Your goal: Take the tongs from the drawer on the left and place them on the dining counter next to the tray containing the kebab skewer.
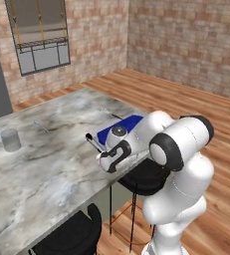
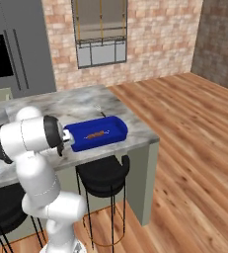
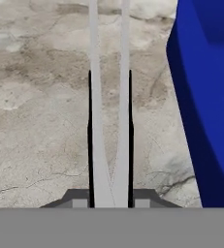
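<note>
Silver-grey metal tongs [image 3: 108, 121] hang pinched in the end effector [image 3: 110, 140] over the marbled table [image 3: 36, 121], beside the bright blue tray [image 3: 205, 106], ready for set-down.

Even, bright rendered light, soft shadows under the stools [image 2: 103, 174], no glare, slightly soft low-resolution edges, counter [image 1: 47, 164] evenly lit

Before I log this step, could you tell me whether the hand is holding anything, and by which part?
Yes: the hand holds the tongs near their joined end, both arms running out between its fingers above the dining counter, beside the tray.
</note>
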